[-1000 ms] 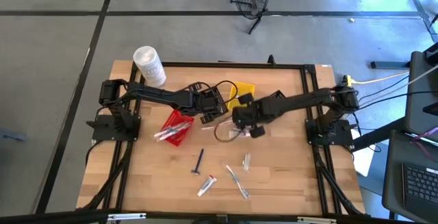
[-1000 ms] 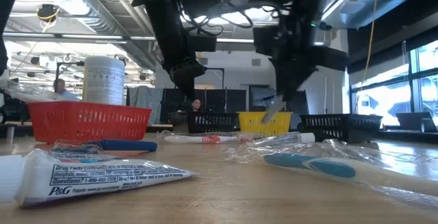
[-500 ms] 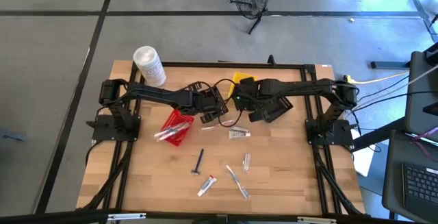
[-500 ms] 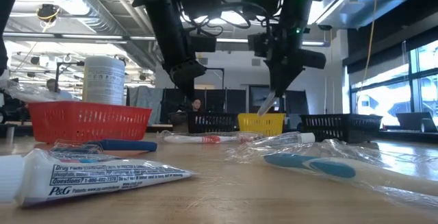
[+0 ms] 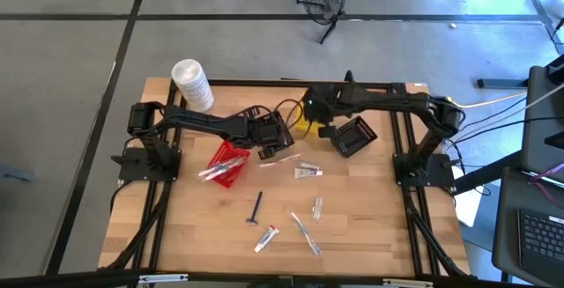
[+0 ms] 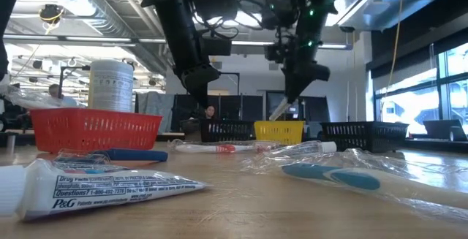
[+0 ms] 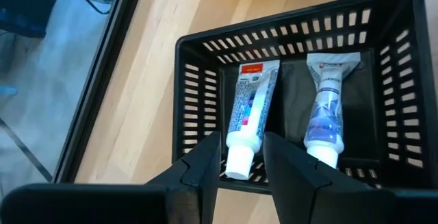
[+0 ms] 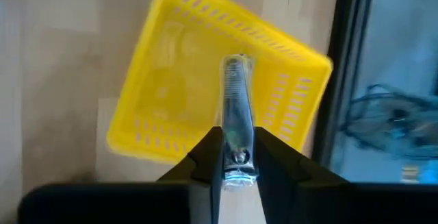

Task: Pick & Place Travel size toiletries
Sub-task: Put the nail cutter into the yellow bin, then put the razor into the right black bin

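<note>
My right gripper (image 8: 238, 131) is shut on a silvery nail clipper (image 8: 236, 94) and hangs over the yellow basket (image 8: 171, 107) near the table's far edge (image 5: 304, 126). My left gripper (image 7: 241, 142) stands open over the near wall of a black basket (image 7: 198, 80), where two white tubes (image 7: 250, 107) (image 7: 325, 111) lie side by side. Loose toiletries rest flat on the wood: a sachet (image 5: 307, 172), a black stick (image 5: 257, 207), a small tube (image 5: 267, 237), another sachet (image 5: 317, 207) and a thin white stick (image 5: 306, 233). My right gripper pinches the clipper's near end (image 8: 237, 161) between its two fingers. The clipper runs on past the fingertips, in line with them. The fingers slant steeply down from above. The clipper is lifted clear and juts below the fingertips (image 6: 278, 109) above the yellow basket.
A red basket (image 5: 227, 163) with several items sits left of centre. A second black basket (image 5: 354, 136) stands under the right arm. A white tub (image 5: 191, 84) is at the far left corner. The black frame rails (image 5: 264, 83) run round the table.
My right gripper has swung from the middle of the table toward the far edge and risen a little, rolling its wrist and carrying the clipper over the yellow basket. A sachet it stood over stays on the wood.
</note>
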